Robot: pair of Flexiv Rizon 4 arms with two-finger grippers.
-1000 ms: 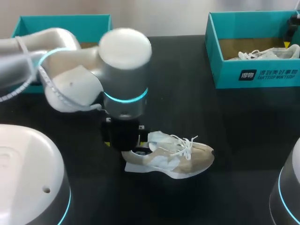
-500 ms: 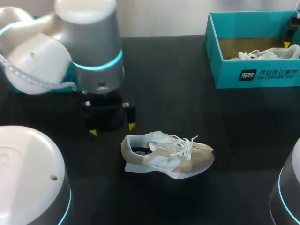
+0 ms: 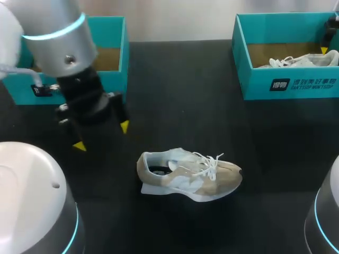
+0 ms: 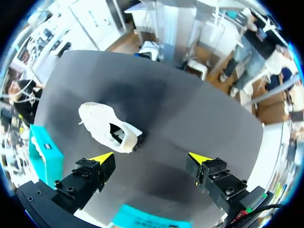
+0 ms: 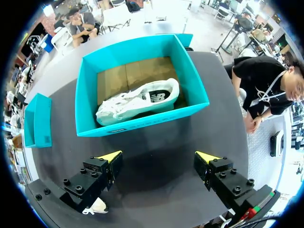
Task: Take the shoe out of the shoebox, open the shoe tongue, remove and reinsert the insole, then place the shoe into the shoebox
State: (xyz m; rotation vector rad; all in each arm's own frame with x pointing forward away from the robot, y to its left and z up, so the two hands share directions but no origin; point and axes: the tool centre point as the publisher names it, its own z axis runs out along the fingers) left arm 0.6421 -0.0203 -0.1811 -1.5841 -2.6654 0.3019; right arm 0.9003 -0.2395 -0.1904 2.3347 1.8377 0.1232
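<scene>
Left gripper (image 3: 101,136) hung wide open and empty above the black table (image 3: 175,79), apart from the heel end of the beige shoe (image 3: 189,174) resting there. From the left wrist, that shoe lay ahead of the spread fingers. Right gripper (image 5: 159,156), likewise open and empty, hovered before the teal shoebox (image 5: 142,122), which held a second shoe (image 5: 137,102).

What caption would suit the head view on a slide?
Open left gripper hovers beside a beige shoe on the black table; a second shoe lies in the right-hand shoebox.

A dark, matte black table (image 3: 201,79) lies under even light.
</scene>
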